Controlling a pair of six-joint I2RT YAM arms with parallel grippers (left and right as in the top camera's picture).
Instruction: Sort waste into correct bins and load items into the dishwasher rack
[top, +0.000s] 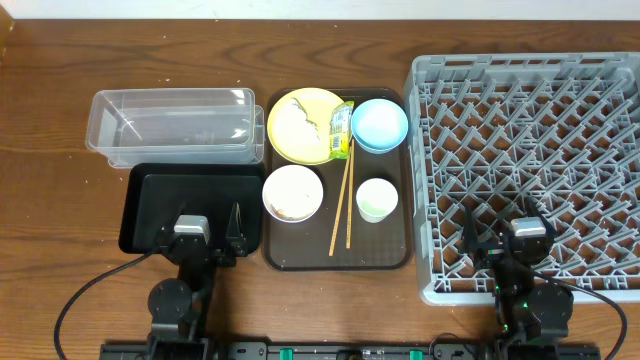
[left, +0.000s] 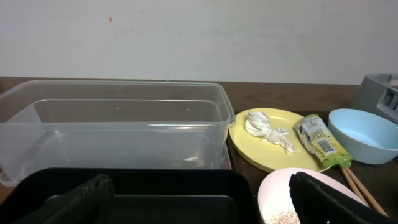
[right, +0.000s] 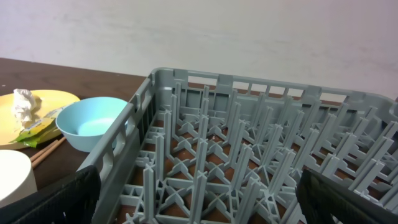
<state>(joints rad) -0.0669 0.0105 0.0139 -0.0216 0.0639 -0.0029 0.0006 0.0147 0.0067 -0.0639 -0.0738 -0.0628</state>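
On the brown serving tray (top: 400, 262) lie a yellow plate (top: 312, 105) with a white tissue scrap (left: 264, 127), a green-and-yellow wrapper (top: 342, 130), a light blue bowl (top: 379, 124), a white bowl (top: 293, 192) holding rice grains (left: 281, 216), a white cup (top: 376, 199) and chopsticks (top: 343, 205). The clear tub (top: 175, 125) and black tray (top: 160, 200) sit at the left. The grey rack (top: 530, 130) is at the right. My left gripper (top: 208, 222) hovers open over the black tray's near edge. My right gripper (top: 505, 232) hovers open over the rack's near side.
The wooden table (top: 50, 200) surrounds everything. Arm cables run along the front edge. The rack's upright pegs (right: 205, 143) stand right under the right gripper. The white bowl sits close to the left gripper's right finger.
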